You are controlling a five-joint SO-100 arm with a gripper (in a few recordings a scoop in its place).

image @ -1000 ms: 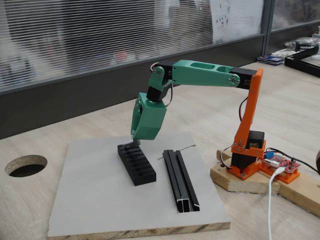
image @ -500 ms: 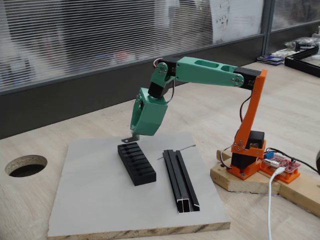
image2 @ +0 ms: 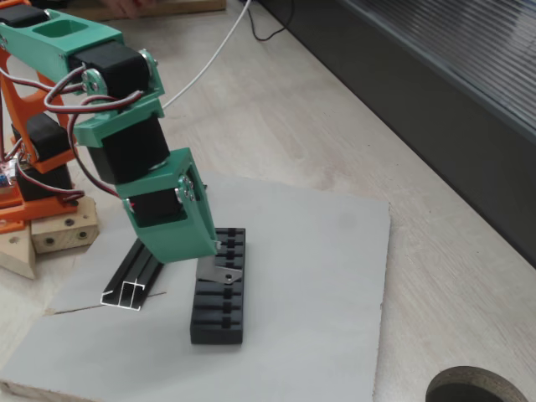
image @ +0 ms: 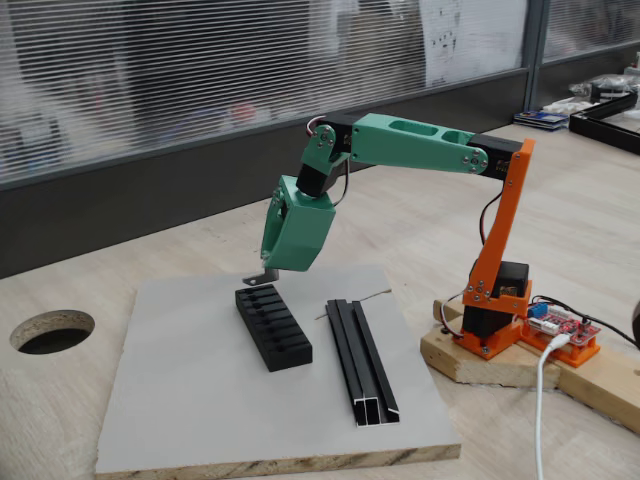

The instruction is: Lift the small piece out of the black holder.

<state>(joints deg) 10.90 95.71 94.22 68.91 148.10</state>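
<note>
Grey metal hangs in the air: the small piece (image2: 219, 272) sits pinched at the tip of the green gripper (image2: 209, 256), its bent foot pointing out sideways, and it hovers just above the far end of the black holder (image2: 221, 287). From the side, the small piece (image: 264, 276) shows a thin gap of daylight between itself and the black holder (image: 273, 327), so it looks clear of its slot. The gripper (image: 270, 268) is clamped on that bracket by what seems a very slim purchise at the top edge.

That is where the risk lies. A hold this shallow on thin, slick metal could let the bracket swivel or slip out if the arm jerks, and it would drop back onto the slotted top or skitter across the grey board (image: 190, 380) beside the holder. Any sideways drift this low could also catch the bent foot on the holder's end and nudge the block. The long black rail (image: 360, 360), lying right of the holder, is too far off to catch a falling piece.

No brand, label or legible writing shows on the holder, arm or surface.
</note>
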